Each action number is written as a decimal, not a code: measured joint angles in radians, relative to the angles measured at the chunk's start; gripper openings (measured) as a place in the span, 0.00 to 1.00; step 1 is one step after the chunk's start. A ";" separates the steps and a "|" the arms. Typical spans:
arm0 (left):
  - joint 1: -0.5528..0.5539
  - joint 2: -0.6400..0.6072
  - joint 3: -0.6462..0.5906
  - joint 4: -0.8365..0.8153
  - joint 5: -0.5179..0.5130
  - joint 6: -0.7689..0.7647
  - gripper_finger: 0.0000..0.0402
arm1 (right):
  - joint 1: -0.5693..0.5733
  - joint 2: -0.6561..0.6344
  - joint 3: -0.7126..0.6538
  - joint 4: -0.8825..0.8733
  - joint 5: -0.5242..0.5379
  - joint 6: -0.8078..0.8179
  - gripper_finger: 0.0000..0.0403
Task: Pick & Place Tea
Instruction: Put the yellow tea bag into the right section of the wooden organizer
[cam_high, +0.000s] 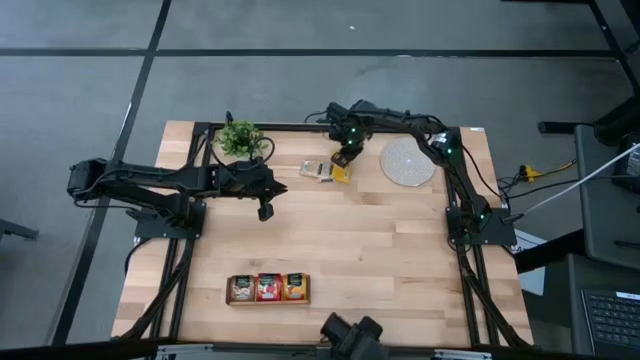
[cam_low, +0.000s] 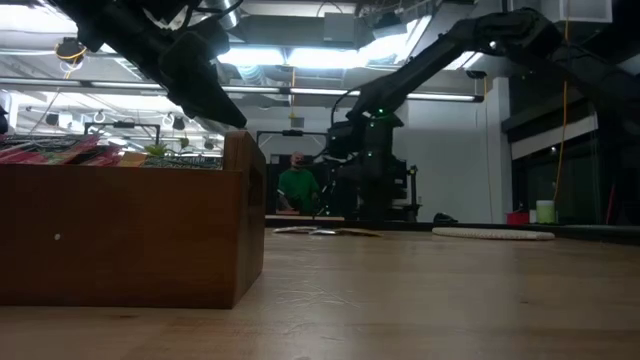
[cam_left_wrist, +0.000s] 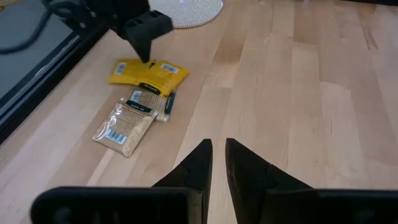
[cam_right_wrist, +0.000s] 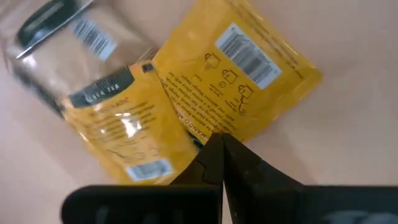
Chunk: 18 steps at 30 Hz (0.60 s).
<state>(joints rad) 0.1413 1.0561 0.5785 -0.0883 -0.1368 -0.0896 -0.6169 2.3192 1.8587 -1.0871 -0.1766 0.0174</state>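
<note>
Four tea sachets lie flat on the wood near the table's far edge: two yellow sachets and two clear-fronted sachets beside them, one partly on the other. My right gripper stands over one yellow sachet, shut. My left gripper hangs over the table's left middle, holding nothing, with a narrow gap between its fingers. The wooden tray near the near edge holds more sachets. My right gripper comes down on that yellow sachet from above, fingers shut together at its edge. The fingertips hide the contact itself, so I cannot see how much of the edge sits between them. The sachet still lies flat on the table.
A round pale mat lies right of the sachets. A small green plant stands at the far left. Bare wood spreads between the sachets and the tray. A person is far behind the table.
</note>
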 joint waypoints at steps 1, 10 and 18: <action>0.000 0.000 0.000 0.000 0.000 -0.001 0.11 | 0.012 0.000 0.000 -0.001 0.000 0.000 0.01; 0.000 0.000 -0.001 -0.026 0.000 -0.005 0.10 | 0.126 0.000 0.000 -0.032 -0.049 -0.026 0.01; -0.003 0.000 -0.001 -0.030 0.000 -0.004 0.09 | 0.245 0.000 0.000 -0.024 -0.057 -0.024 0.01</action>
<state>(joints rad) 0.1383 1.0564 0.5774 -0.1181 -0.1365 -0.0938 -0.3718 2.3192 1.8587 -1.1116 -0.2335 -0.0063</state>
